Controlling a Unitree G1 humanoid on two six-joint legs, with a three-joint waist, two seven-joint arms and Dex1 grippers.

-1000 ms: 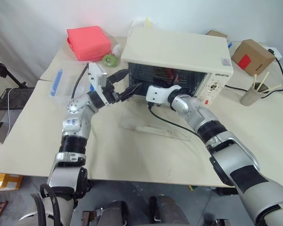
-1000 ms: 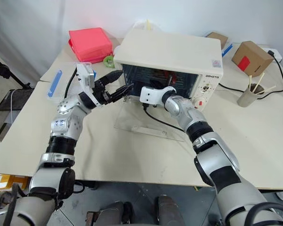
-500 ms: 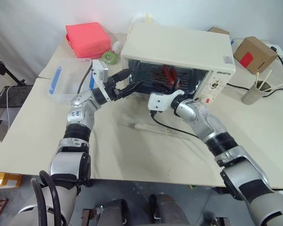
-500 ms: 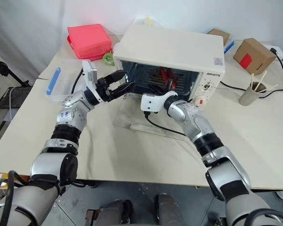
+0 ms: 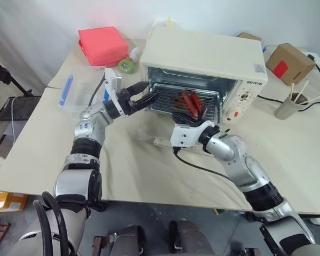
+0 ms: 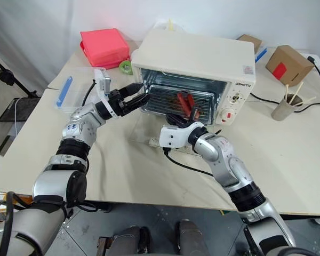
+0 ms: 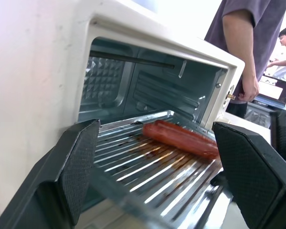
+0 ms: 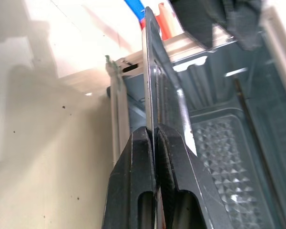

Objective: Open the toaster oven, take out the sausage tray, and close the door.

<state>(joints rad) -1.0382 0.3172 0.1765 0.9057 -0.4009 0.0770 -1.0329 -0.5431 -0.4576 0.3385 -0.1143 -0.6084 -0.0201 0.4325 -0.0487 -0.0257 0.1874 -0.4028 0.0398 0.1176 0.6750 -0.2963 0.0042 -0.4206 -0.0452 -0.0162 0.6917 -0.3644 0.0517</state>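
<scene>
Now the right gripper [image 6: 177,120] has its two black fingers [image 8: 143,157] pinched tight on the thin front edge of the sausage tray [image 5: 182,102]. The tray sticks partway out of the toaster oven [image 5: 205,56], with its back half inside. A few red sausages [image 7: 181,137] lie on its ribbed bottom, toward the right side. The door [image 5: 149,130] hangs open and lies flat on the table [image 5: 37,144] below the tray.

The left gripper [image 5: 145,95] has its fingers spread wide and holds nothing. It sits at the tray's left front corner, with the tray's edge below its fingers.

The tray looks thin, stiff and light. I think it could tip, since one pinch on the rim is a small hold, and the sausages could roll. The bottom looks greasy, so it may be slippery. The rim is the good place to hold. A second hold at the left corner would keep it level.
</scene>
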